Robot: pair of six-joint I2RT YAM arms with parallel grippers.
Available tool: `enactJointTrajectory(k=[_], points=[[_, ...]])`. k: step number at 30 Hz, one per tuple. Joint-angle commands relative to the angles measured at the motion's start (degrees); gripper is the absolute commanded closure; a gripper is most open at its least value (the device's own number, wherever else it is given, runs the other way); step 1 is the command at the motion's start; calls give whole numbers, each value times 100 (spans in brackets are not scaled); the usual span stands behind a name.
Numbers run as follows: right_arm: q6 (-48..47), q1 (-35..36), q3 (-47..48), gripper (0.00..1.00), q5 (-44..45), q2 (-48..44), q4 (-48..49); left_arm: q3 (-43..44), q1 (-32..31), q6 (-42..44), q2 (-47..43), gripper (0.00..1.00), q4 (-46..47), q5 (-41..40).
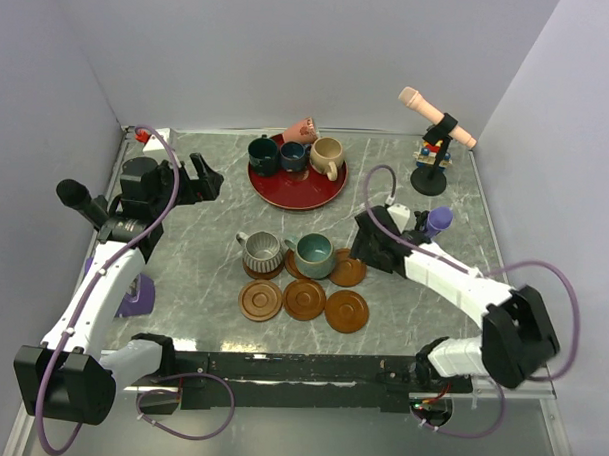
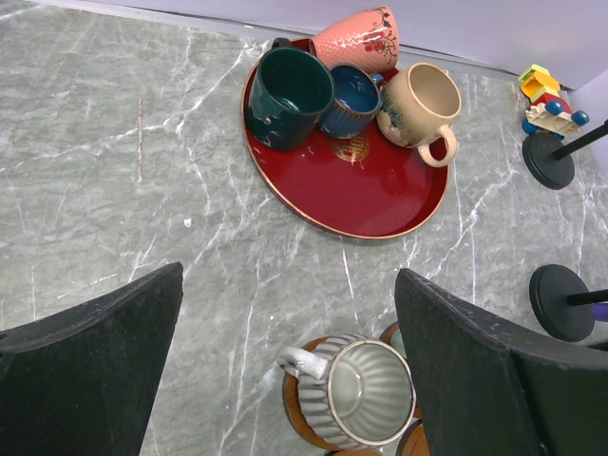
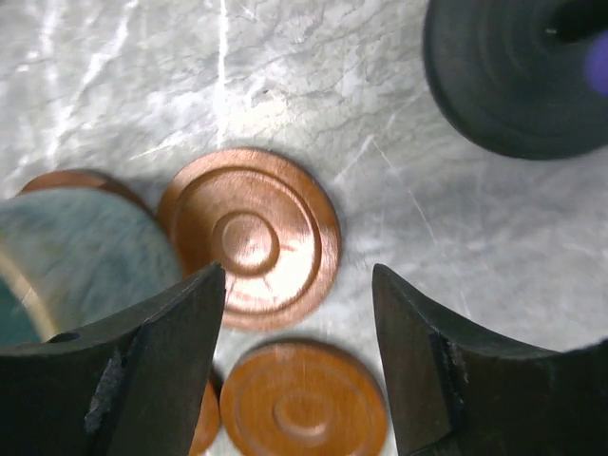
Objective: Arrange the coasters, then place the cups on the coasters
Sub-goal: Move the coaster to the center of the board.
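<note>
Left claw (image 2: 290, 275) wide open, empty, above worktop (image 2: 114, 161) near red plate (image 2: 380, 195) with four cups (image 2: 418, 100); right claw (image 3: 299, 271) open, empty, over bare coaster (image 3: 249, 237) beside teal cup (image 3: 76, 256) on its coaster.

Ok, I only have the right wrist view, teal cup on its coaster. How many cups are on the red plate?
Observer: Three stand upright on the red plate: the dark green cup, dark blue cup and beige cup.
Operator: And the pink one?
Observer: The pink cup lies tipped over at the plate's far rim.
Operator: Is the grey one placed?
Observer: Yes, the grey cup sits on a coaster beside the teal cup.
</note>
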Motion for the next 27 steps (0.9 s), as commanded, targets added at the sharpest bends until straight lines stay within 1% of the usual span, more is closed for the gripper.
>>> enactJointTrajectory(k=[1, 4, 8, 11, 14, 19, 27], points=[[108, 257, -254, 29, 174, -811, -889, 36, 6, 17, -83, 3, 207, 77], [450, 608, -544, 28, 95, -1181, -1469, 37, 6, 8, -92, 3, 207, 85], [1152, 1407, -1027, 28, -282, -1665, -2050, 28, 6, 8, -92, 3, 216, 103], [1715, 2040, -1247, 29, -459, -1762, -2384, 36, 6, 8, -92, 3, 198, 94], [2146, 2594, -1327, 30, -520, -1657, -2613, 28, 6, 17, -92, 3, 198, 77], [2367, 3026, -1511, 37, -652, -1262, -2324, 19, 6, 25, -92, 3, 207, 59], [2218, 3079, -1564, 42, -609, -971, -1569, 28, 6, 34, -83, 3, 198, 33]])
